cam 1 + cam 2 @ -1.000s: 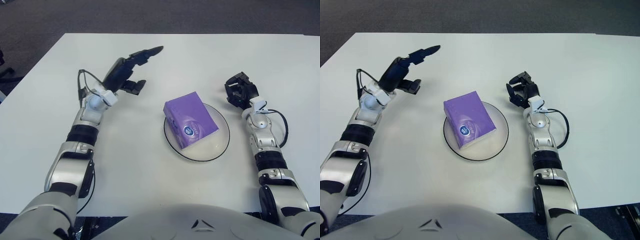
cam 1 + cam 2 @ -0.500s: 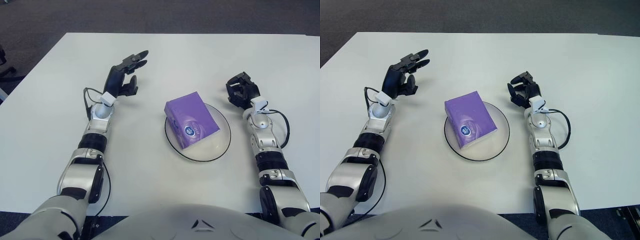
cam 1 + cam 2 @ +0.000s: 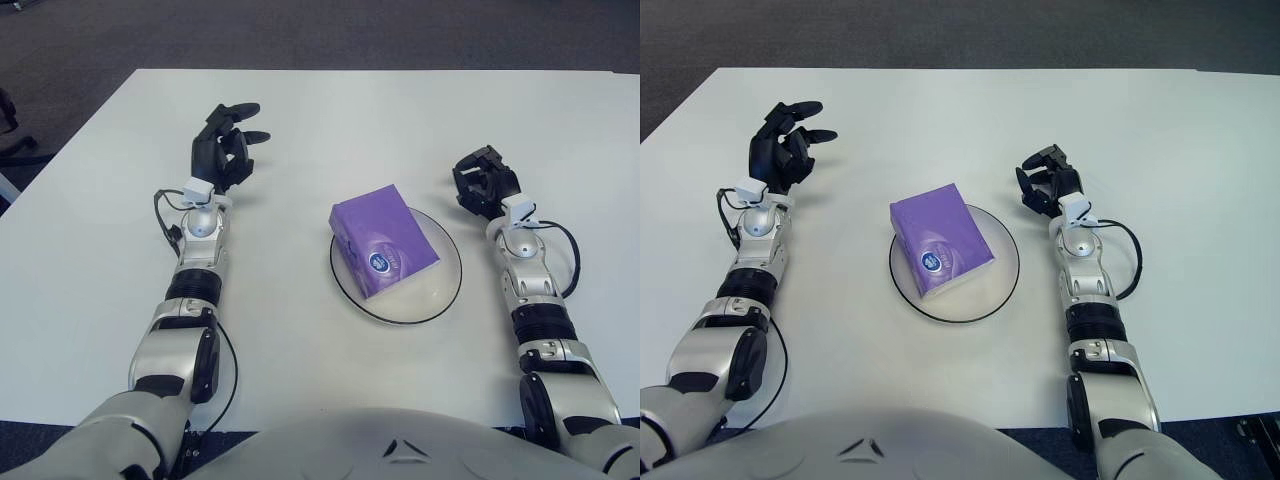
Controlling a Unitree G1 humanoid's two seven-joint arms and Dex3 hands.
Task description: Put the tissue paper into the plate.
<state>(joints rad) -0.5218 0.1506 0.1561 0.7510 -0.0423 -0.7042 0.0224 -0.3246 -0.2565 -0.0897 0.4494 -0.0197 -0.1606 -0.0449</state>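
A purple tissue pack [image 3: 383, 240] lies in the clear, dark-rimmed plate [image 3: 441, 291] at the middle of the white table, overhanging the plate's left rim a little. My left hand [image 3: 223, 150] is raised over the table well to the left of the plate, its fingers loosely spread and holding nothing. My right hand [image 3: 481, 181] shows just right of the plate's far edge, fingers curled and empty.
The white table [image 3: 320, 130] stretches wide around the plate, with a dark floor beyond its far edge. Thin cables run beside both wrists. My torso fills the bottom of the view.
My left hand has drawn back to the left, away from the plate, and its forearm has swung more upright. The tissue pack, plate and right hand have stayed put.
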